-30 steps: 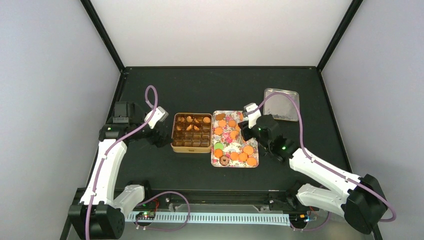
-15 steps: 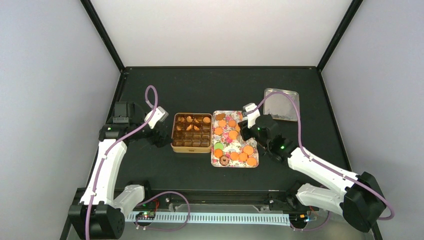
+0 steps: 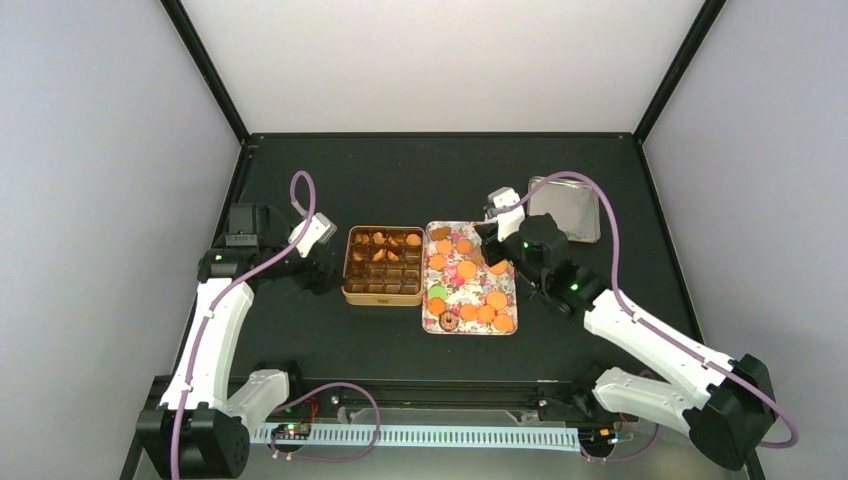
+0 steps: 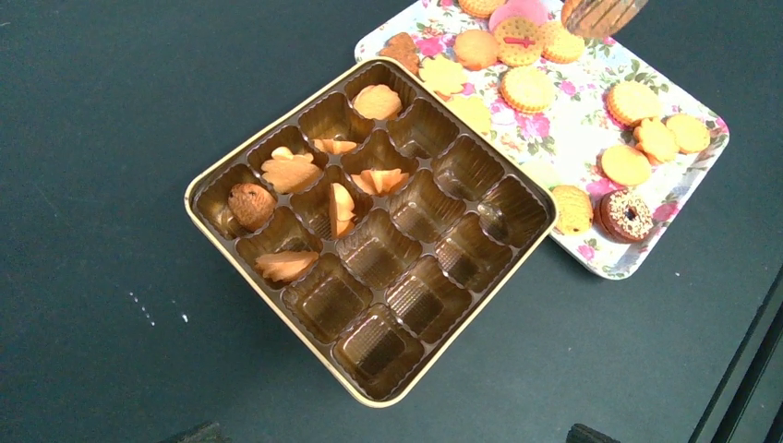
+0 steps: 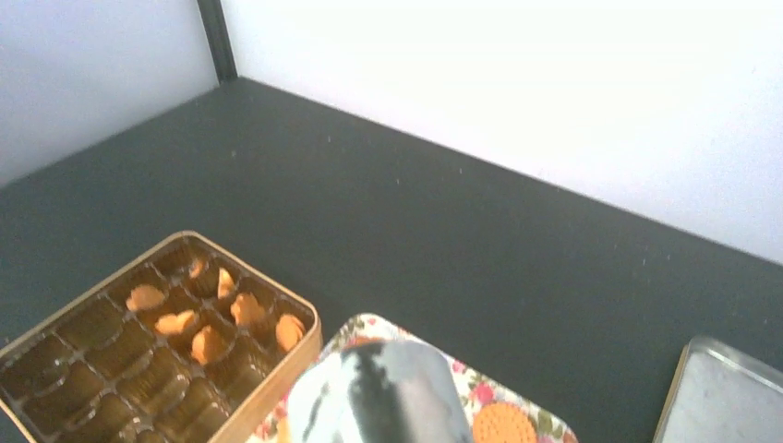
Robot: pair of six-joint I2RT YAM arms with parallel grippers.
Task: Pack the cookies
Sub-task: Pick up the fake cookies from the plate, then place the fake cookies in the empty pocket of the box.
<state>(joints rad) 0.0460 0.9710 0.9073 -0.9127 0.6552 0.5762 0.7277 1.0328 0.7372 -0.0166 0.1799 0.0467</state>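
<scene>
Round orange cookies (image 4: 527, 88) lie flat on floral tray (image 4: 572, 129); seemingly seven sit in tin (image 4: 377, 257).

On counter (image 3: 400, 170), tin (image 3: 384, 298) sits centre-L w/ tray (image 3: 455, 292) just beside it on R. Cookies (image 3: 467, 269) lie on tray, a few in tin's back compartments; lid (image 3: 575, 215) lies behind tray, to R.

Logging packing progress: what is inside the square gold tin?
The square gold tin holds brown plastic compartments; small orange cookies sit in several, the rest empty. Nothing covers it.

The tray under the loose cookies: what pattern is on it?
The tray has pink flowers on white, clearest in the left wrist view.
</scene>
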